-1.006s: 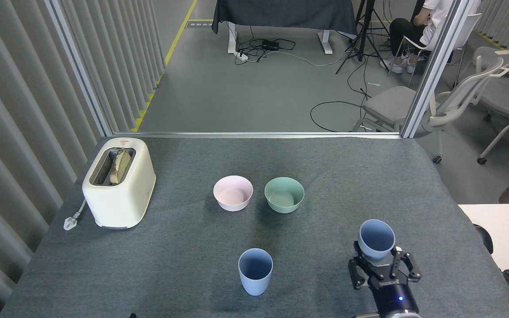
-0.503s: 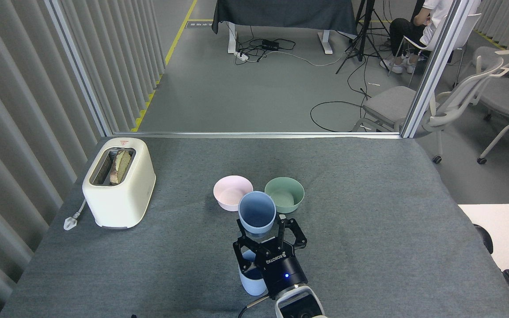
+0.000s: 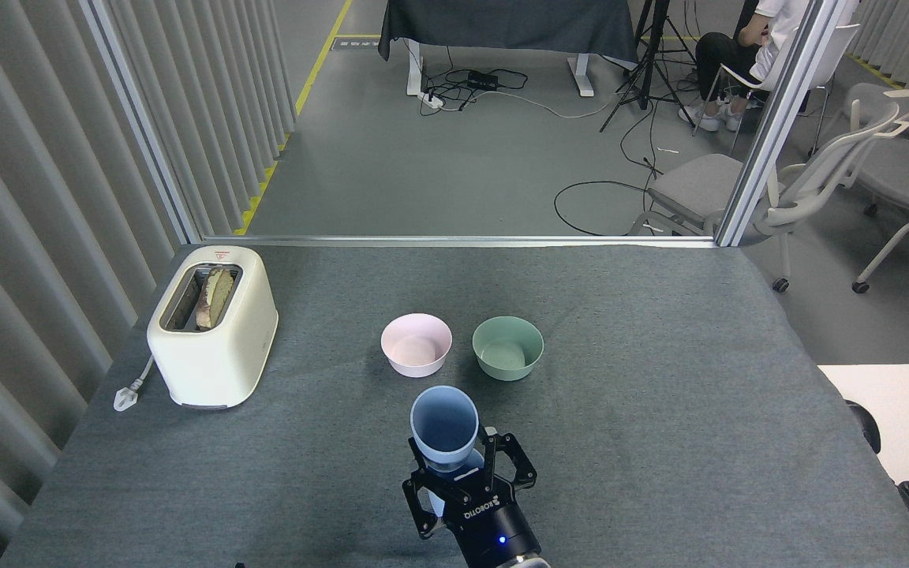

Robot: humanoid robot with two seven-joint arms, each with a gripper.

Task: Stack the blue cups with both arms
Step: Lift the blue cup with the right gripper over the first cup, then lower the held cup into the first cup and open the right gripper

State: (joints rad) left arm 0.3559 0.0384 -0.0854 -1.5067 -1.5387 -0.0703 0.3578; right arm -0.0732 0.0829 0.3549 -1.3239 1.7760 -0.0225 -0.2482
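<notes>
My right gripper (image 3: 458, 469) comes up from the bottom edge at mid-table and is shut on a blue cup (image 3: 444, 426), gripping it near its base. The cup is upright with its open mouth facing me. Directly beneath the gripper, a pale sliver of the second blue cup (image 3: 439, 503) shows between the black fingers; the rest of that cup is hidden. I cannot tell whether the two cups touch. My left arm is out of view.
A pink bowl (image 3: 416, 344) and a mint-green bowl (image 3: 507, 347) stand just behind the held cup. A cream toaster (image 3: 212, 325) with bread sits at the left, its plug on the grey cloth. A white desk (image 3: 888, 410) adjoins the right edge.
The right gripper carried the blue cup from the right side to mid-table, over the standing cup. In the last half second it came down and toward me, covering that cup.
</notes>
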